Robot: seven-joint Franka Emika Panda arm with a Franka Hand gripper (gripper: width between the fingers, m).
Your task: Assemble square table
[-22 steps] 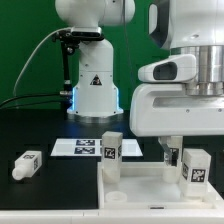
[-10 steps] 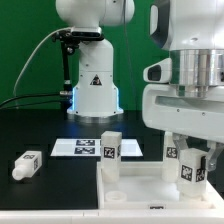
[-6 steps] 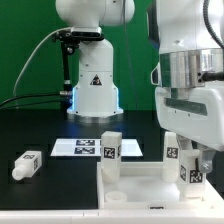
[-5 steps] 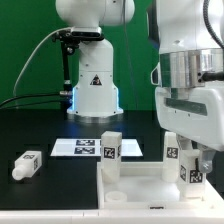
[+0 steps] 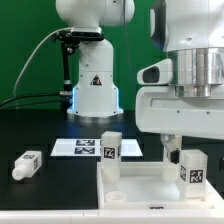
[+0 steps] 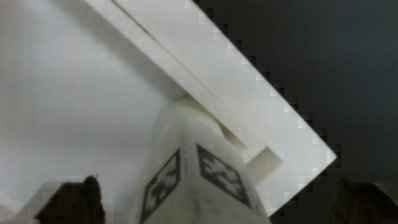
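The white square tabletop (image 5: 135,186) lies underside up at the front of the exterior view. One tagged white leg (image 5: 110,147) stands at its far left corner. A second leg (image 5: 194,168) stands at the far right corner. My gripper (image 5: 191,156) straddles a third leg, at the near right corner, from above. One finger (image 5: 170,150) shows just left of the leg, with a small gap. In the wrist view the leg (image 6: 199,180) rises from the tabletop's corner (image 6: 107,90), and a dark finger (image 6: 75,200) stands apart from it. A fourth leg (image 5: 27,165) lies loose on the black table at the left.
The marker board (image 5: 82,148) lies flat behind the tabletop. The white robot base (image 5: 93,85) with a triangle mark stands at the back, with a black cable beside it. A green wall closes the back.
The wrist has turned back from its rotated pose of half a second ago to the same orientation as 2.2 s ago. The leg stays upright in the near right corner.
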